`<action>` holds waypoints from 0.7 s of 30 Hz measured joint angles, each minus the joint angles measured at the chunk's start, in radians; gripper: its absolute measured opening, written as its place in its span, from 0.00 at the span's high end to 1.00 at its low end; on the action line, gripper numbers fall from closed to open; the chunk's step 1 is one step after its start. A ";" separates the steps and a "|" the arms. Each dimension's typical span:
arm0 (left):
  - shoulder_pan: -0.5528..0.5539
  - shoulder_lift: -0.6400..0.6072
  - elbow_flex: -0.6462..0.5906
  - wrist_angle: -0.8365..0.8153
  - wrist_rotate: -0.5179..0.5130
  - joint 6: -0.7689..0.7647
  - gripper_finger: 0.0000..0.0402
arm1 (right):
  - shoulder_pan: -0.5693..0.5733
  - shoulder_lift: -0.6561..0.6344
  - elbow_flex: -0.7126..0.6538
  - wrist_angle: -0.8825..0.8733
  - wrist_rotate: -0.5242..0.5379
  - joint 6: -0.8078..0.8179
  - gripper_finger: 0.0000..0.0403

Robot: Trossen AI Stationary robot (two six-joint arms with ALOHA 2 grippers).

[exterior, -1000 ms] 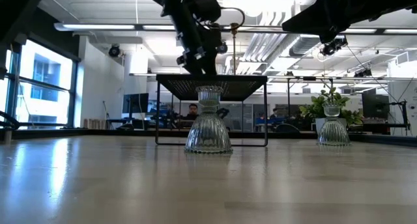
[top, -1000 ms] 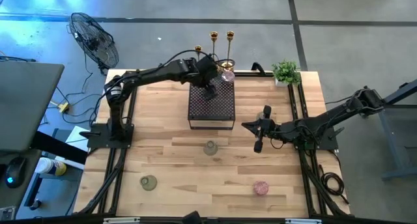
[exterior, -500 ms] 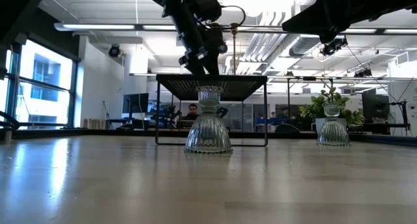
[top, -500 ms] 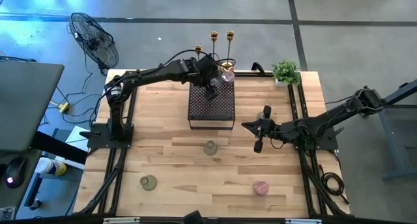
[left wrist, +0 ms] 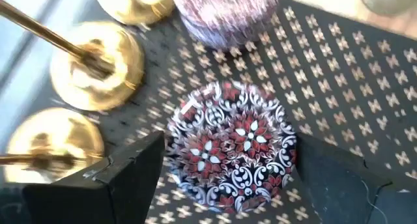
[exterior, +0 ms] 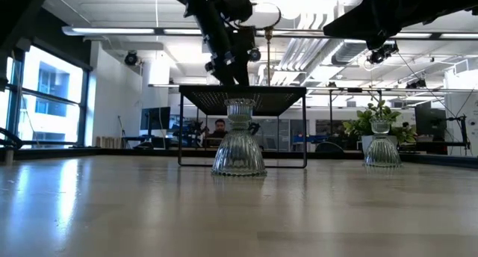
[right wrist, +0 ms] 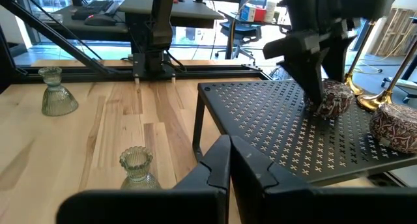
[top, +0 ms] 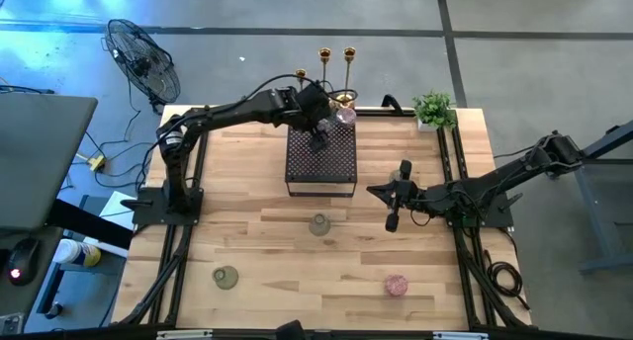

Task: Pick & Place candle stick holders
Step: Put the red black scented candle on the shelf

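- Your left tool [left wrist: 225, 178] hangs over the black mesh stand [top: 320, 160], jaws apart around a patterned red cup [left wrist: 232, 146] resting on the mesh; gold candlesticks [left wrist: 98, 64] stand just beside.
- Placement looks finished: next, lift straight up, clear of the candlesticks.
- Your right tool [right wrist: 229, 160], jaws together, waits right of the stand.

The dark left arm reaches from its base at the table's left edge toward the far middle, wrist bent downward, its left gripper [top: 318, 132] hanging with jaws spread wide apart. The dark right arm stretches low from the right side, its right gripper [top: 392, 207] hovering mid-table, jaws closed together.
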State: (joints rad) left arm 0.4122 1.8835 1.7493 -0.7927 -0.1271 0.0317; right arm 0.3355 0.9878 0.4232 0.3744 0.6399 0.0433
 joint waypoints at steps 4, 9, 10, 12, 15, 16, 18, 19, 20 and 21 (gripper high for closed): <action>-0.002 -0.020 0.055 -0.077 -0.017 0.028 0.19 | 0.000 0.000 0.000 -0.003 0.000 0.000 1.00; -0.045 -0.039 0.111 -0.208 -0.013 0.069 0.30 | 0.000 0.000 0.000 -0.011 0.000 0.000 1.00; -0.057 -0.046 0.111 -0.232 -0.022 0.070 0.33 | 0.000 0.000 0.000 -0.011 0.000 0.001 1.00; -0.085 -0.056 0.101 -0.268 -0.060 0.069 0.42 | 0.000 0.000 0.000 -0.011 -0.001 0.001 0.99; -0.114 -0.053 0.060 -0.313 -0.094 0.075 0.56 | 0.000 0.000 0.000 -0.011 -0.008 0.001 1.00; -0.120 -0.052 0.038 -0.314 -0.102 0.084 0.61 | 0.000 0.000 0.000 -0.011 -0.010 0.003 1.00; -0.124 -0.052 -0.018 -0.246 -0.133 0.104 0.70 | 0.000 0.000 0.000 -0.011 -0.018 0.008 1.00; -0.125 -0.052 -0.047 -0.207 -0.150 0.104 0.75 | 0.000 0.000 0.000 -0.011 -0.019 0.008 1.00; -0.120 -0.052 -0.072 -0.170 -0.161 0.103 0.80 | 0.000 0.000 0.000 -0.011 -0.019 0.008 1.00; -0.110 -0.051 -0.091 -0.136 -0.164 0.103 0.84 | 0.000 0.000 0.000 -0.011 -0.020 0.008 1.00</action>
State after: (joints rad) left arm 0.3025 1.8328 1.6582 -0.9283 -0.2910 0.1344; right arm 0.3359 0.9878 0.4232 0.3630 0.6204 0.0517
